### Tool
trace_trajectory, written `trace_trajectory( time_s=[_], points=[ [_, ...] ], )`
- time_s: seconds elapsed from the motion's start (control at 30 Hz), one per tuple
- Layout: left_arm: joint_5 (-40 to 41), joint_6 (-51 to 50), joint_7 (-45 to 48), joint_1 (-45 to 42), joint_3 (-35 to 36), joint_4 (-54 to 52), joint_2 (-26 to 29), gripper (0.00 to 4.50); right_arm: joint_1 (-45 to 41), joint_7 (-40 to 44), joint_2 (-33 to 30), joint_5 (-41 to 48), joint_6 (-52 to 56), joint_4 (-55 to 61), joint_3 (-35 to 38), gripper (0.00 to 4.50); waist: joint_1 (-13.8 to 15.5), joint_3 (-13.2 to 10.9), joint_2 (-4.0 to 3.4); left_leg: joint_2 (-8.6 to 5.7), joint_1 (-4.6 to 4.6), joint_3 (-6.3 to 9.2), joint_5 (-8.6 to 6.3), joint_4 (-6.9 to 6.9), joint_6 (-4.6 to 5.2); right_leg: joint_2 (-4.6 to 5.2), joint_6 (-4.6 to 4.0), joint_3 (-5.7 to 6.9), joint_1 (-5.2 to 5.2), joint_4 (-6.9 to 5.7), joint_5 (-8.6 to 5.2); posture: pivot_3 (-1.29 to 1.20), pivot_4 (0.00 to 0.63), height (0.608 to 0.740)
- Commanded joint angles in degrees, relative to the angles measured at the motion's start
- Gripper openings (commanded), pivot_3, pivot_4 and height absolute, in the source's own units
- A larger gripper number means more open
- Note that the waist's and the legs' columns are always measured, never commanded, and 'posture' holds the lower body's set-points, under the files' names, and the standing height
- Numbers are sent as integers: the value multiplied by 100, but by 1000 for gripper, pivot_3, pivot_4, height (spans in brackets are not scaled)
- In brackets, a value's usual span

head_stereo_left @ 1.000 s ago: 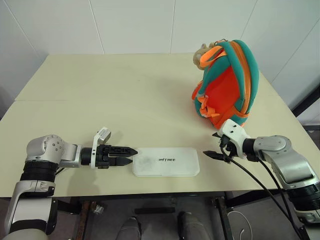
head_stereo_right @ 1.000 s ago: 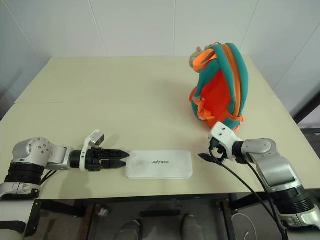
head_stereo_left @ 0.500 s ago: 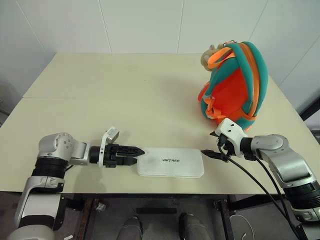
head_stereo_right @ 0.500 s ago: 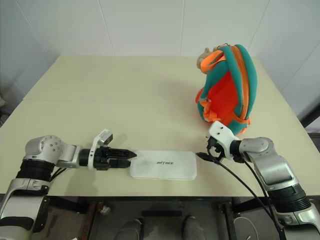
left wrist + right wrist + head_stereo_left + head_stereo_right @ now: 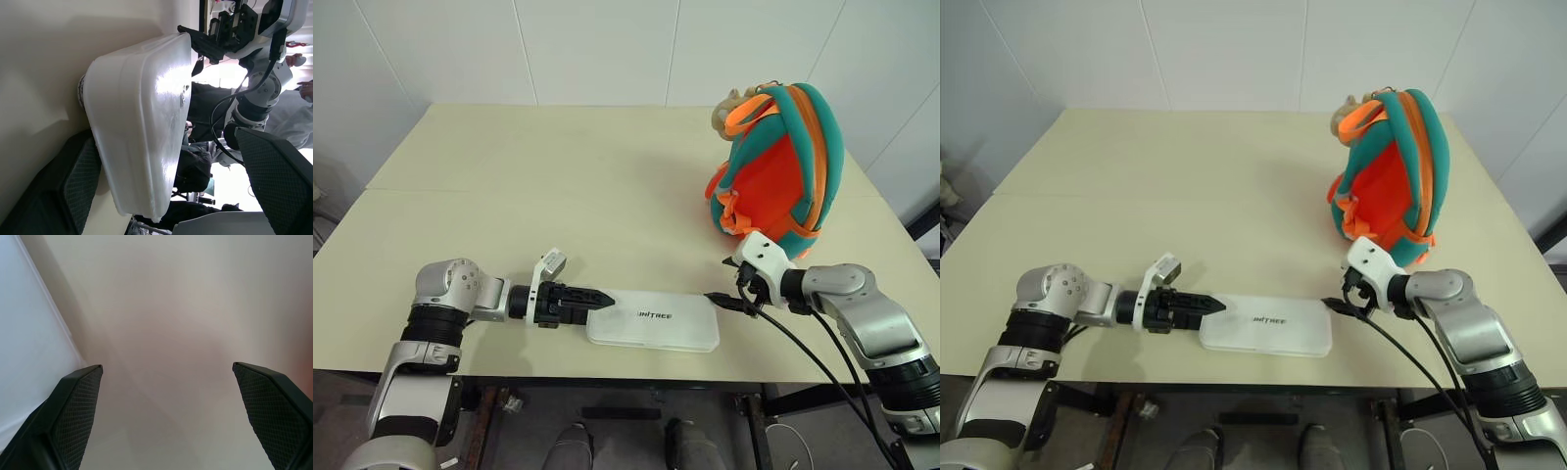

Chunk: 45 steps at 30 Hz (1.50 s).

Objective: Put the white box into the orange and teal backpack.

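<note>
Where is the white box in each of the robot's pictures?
Left eye view: the white box lies flat at the table's near edge, between the left gripper and right gripper.
Right eye view: same spot.
Left wrist view: the box's end sits between the open fingers.
Right wrist view: not in it.
Shared landmark: the beige table.

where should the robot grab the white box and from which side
Probably by its two short ends, one gripper from each side. The white box lies flat with its long axis across the table's near edge, too wide to pinch across. The open left gripper is already at its left end and the open right gripper at its right end.
</note>
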<state>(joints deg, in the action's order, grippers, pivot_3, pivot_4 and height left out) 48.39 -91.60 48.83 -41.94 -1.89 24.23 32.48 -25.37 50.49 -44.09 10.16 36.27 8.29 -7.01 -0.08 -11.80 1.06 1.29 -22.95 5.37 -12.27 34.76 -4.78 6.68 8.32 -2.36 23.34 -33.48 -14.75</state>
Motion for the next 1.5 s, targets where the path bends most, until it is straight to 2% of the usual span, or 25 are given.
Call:
trace_trajectory(
  time_s=[0.03,0.23,0.3,0.47,0.67,0.87,1.07,1.23,1.4,1.47,1.5],
  points=[
    [-430,28,-338,277,-237,118,-145,3870,48,11,-41,19,-20,200,68,4500,-5,1,-1,0,0,0,0,2,0,0,1,0,0,0,1,0,150,740],
    [-531,125,-259,354,-366,-121,-90,1941,67,12,-77,19,-6,225,103,4500,-34,1,-1,0,-2,0,-3,0,-4,-1,1,0,3,1,0,0,150,740],
    [-561,168,-214,333,-413,-155,-60,1554,59,13,-80,15,-6,227,106,4500,-36,3,3,0,-4,0,-4,-3,-5,-1,1,0,4,3,-1,0,150,740],
    [-546,204,-63,278,-455,-254,30,1478,6,-16,-44,50,0,214,170,4500,-20,4,7,0,-9,1,-4,-3,-5,-1,1,1,5,9,0,0,150,740],
    [-266,72,154,233,-1,-413,173,1375,-52,-292,135,278,126,231,572,4500,-28,3,9,1,-19,1,-5,-7,-6,-1,1,2,16,9,0,0,150,740],
    [158,-90,139,209,952,-318,149,1271,33,-775,525,853,655,594,1358,4500,-76,-3,14,3,-22,1,-5,-9,-5,-2,0,2,24,4,0,0,150,740],
    [599,-90,-307,142,1939,-191,-53,1261,-120,-1389,1000,1263,1001,862,1846,4500,-145,-3,14,3,-22,2,-5,-18,-5,-2,0,2,26,4,-1,0,150,740],
    [1060,-90,-912,-50,2741,-16,-317,1261,-649,-2009,1627,1369,839,591,1981,4500,-157,-5,15,4,-22,2,-4,-20,-6,-3,6,2,32,-3,1,0,150,740],
    [1496,-90,-1492,-48,3085,-37,-499,1260,-1251,-2445,2127,1161,368,-158,1846,4500,-154,-5,15,4,-21,2,-3,-22,-6,-3,24,2,31,-4,11,0,150,740],
    [1632,-90,-1699,-29,3199,-63,-542,1260,-1509,-2592,2293,1016,77,-592,1784,4500,-155,-5,15,4,-22,2,-3,-29,-7,-3,86,2,33,-3,45,0,150,740],
    [1686,-90,-1799,-24,3264,-76,-559,1260,-1652,-2677,2385,959,-56,-826,1770,4500,-158,-5,15,4,-21,2,-3,-35,-7,-3,88,2,34,-2,46,0,150,740]
  ],
)
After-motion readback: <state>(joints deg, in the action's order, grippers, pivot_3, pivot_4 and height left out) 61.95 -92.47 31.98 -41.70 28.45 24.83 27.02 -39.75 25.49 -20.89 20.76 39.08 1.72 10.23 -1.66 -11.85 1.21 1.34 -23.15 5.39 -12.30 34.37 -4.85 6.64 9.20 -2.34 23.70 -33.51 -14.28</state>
